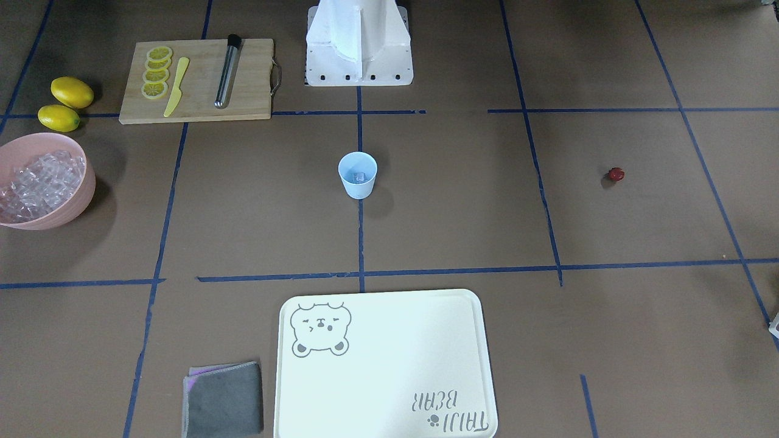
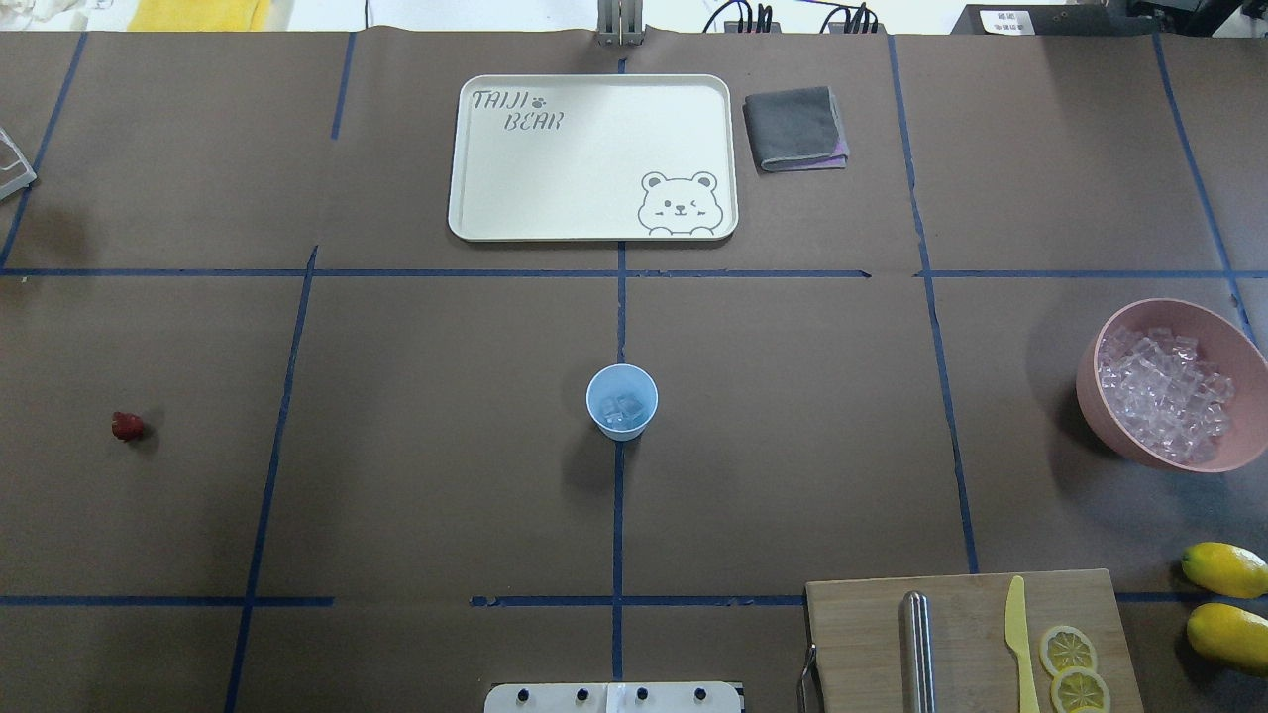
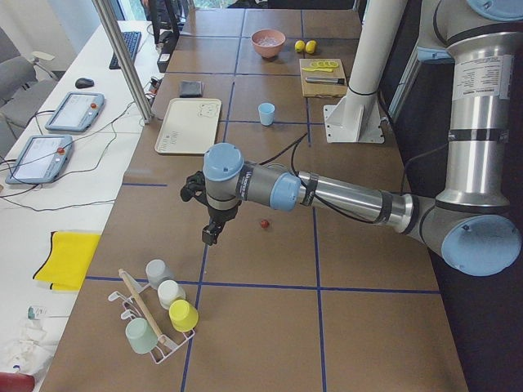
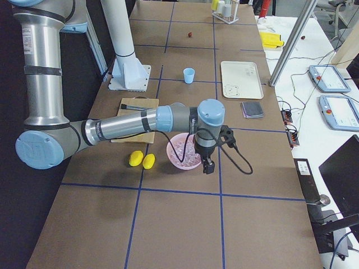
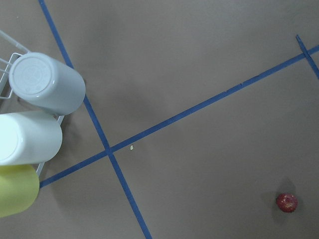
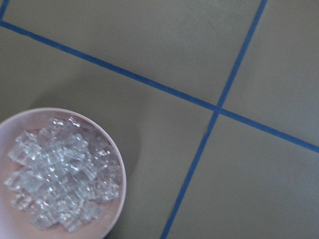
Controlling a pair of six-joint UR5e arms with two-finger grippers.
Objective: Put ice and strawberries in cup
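Note:
The light blue cup (image 1: 357,175) stands upright at the table's middle, with clear ice (image 2: 621,410) at its bottom. More ice (image 2: 1164,391) fills a pink bowl (image 2: 1098,401) on the robot's right. The dark red strawberry (image 2: 127,426) lies alone on the robot's left and shows in the left wrist view (image 5: 287,202). My left gripper (image 3: 211,237) hangs above the table beside the strawberry (image 3: 264,223). My right gripper (image 4: 208,166) hangs by the bowl's (image 4: 178,161) outer side. Only the side views show the grippers, so I cannot tell if they are open.
A cream tray (image 2: 475,223) and a grey cloth (image 2: 795,129) lie at the far side. A cutting board (image 2: 862,634) holds lemon slices, a yellow knife and a metal tube. Two lemons (image 2: 1226,594) lie beside it. A rack of upturned cups (image 5: 35,124) stands at the left end.

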